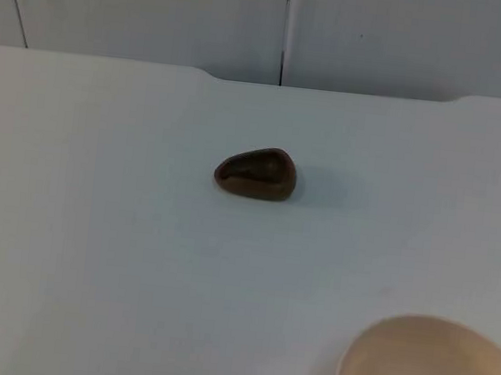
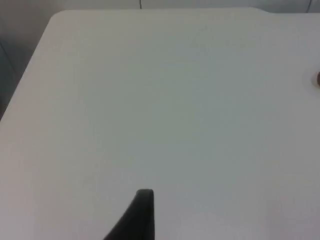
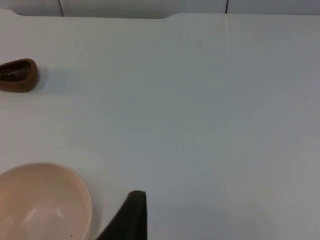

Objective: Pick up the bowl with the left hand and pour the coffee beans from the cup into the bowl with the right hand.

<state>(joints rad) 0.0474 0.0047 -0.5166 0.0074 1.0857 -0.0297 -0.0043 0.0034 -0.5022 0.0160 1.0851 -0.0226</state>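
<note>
White table top [image 1: 91,251], wide and flat, ending at a grey partition wall [image 1: 144,6]. Cream-coloured round bowl [image 1: 428,372] with smooth pale inside, upright on the table at its near edge, well apart from the wall and empty as far as visible; seen also beside the right gripper [image 3: 131,215], nearer the cup than that gripper is. Small dark brown teardrop-shaped cup [image 1: 256,173] near the table's middle, between bowl and wall, well apart from the bowl, dark contents inside. Left gripper [image 2: 140,215] over bare table, far from the bowl. One black fingertip visible per gripper; finger spread cannot be told.
</note>
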